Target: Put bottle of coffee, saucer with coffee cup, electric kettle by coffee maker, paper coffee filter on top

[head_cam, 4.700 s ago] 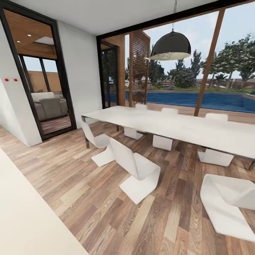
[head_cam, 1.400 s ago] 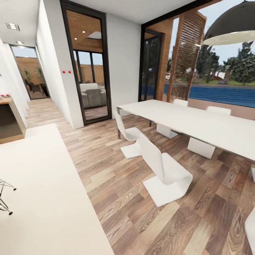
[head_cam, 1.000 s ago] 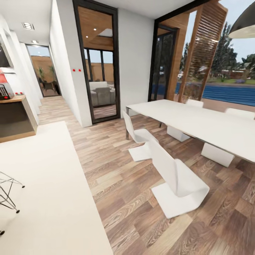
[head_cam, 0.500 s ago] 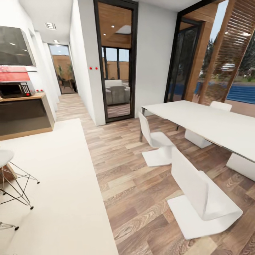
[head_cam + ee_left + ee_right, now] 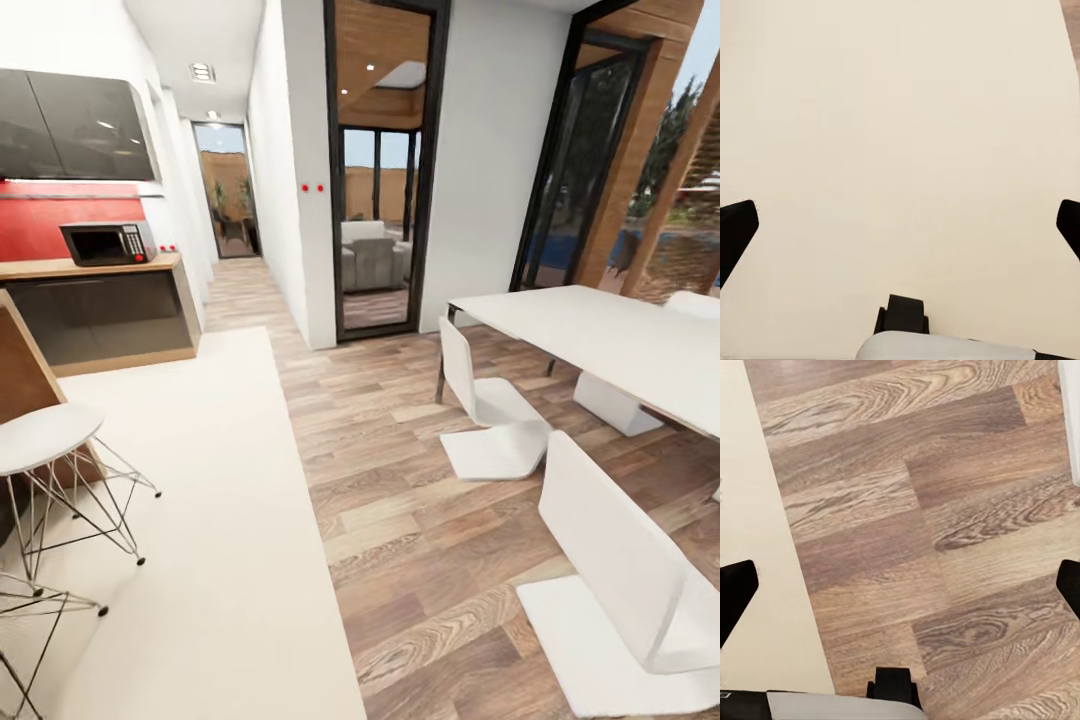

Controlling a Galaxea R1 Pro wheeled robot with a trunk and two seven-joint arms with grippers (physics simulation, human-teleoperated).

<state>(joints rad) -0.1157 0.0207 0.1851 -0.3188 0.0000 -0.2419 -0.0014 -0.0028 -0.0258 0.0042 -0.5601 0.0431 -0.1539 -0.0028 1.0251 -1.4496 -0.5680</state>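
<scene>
Both hands, left hand and right hand, spread wide, fingertips cut off at frame edges.

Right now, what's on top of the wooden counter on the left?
A black microwave sits on the counter, against the red wall. Nothing else shows on the visible stretch; its left end is cut off by the frame.

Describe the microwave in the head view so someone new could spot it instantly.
Start at the red wall panel on the far left, beneath the dark glossy upper cabinets. Below it runs a wood-topped counter with dark fronts. The microwave sits on that top: a black box with a pale keypad, the sole appliance there.
</scene>
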